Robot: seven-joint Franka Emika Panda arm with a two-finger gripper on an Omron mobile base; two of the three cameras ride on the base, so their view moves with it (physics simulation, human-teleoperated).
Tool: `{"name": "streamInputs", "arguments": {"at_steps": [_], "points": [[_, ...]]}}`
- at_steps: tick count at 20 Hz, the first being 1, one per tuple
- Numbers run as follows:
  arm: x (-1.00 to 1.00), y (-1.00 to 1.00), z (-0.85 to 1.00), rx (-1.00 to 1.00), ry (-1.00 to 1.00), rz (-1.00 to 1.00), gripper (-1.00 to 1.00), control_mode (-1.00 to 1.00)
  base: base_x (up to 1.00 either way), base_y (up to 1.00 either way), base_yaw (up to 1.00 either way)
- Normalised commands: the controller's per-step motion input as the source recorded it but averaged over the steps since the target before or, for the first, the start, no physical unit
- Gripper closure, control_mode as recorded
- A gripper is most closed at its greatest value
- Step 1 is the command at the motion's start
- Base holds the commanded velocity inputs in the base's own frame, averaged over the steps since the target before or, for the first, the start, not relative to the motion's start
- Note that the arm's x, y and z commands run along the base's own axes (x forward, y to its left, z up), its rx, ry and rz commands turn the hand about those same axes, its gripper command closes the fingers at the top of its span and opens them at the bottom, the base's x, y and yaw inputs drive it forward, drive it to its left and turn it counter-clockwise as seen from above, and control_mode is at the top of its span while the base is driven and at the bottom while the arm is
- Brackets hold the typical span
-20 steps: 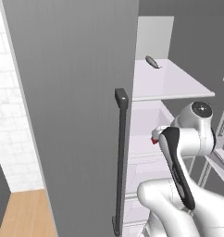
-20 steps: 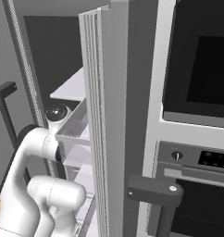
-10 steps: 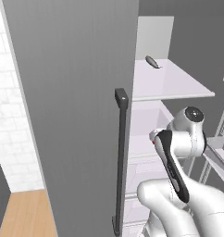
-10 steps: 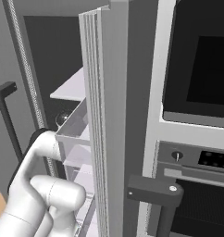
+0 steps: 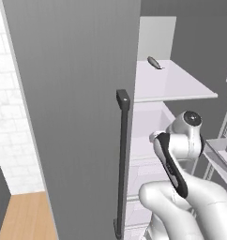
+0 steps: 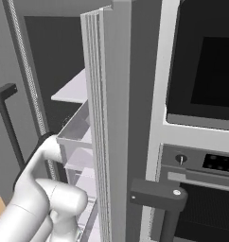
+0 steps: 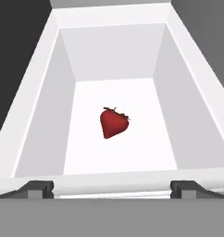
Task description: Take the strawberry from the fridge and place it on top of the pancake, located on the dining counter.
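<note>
Strawberry lies at the centre of the hand view, alone on the white floor of an open white drawer whose walls slope up toward the top of the frame; the berry's pointed tip faces lower left and its small dark leaves sit at upper right. It touches neither side wall and rests about midway between the drawer's front rim at the bottom of the frame and its back wall. Two small dark finger tips poke up at the lower left and lower right corners, far apart, so the gripper stands wide open and has hold of nothing; the berry is between and above them in the frame, well clear of both. In the left base view the fridge takes up the left and centre, its grey door swung open with a long dark bar handle running down the middle, and a white shelf at upper right carries a small dark object, too small to identify. The white arm reaches from lower right into the fridge's interior below that shelf. In the right base view the arm rises from lower left toward clear door bins, with a black-fronted oven on the right.
</note>
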Motion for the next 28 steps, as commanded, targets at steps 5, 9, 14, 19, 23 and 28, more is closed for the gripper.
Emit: {"name": "streamInputs", "arguments": {"at_steps": [5,9,14,19,23,28], "points": [[0.35,0.0,-0.31,0.0,0.0,0.0,-1.0,-1.0,0.0,0.0,0.0],[0.31,-0.05,-0.11,0.0,0.0,0.0,-1.0,-1.0,0.0,0.0,0.0],[0.29,-0.02,-0.04,0.0,0.05,0.0,-1.0,-1.0,0.0,0.0,0.0],[0.2,0.0,-0.12,0.0,0.01,0.0,-1.0,-1.0,0.0,0.0,0.0],[0.01,-0.04,-0.21,0.0,0.0,0.0,-1.0,-1.0,0.0,0.0,0.0],[0.04,0.0,-0.25,0.0,0.0,0.0,-1.0,-1.0,0.0,0.0,0.0]]}}
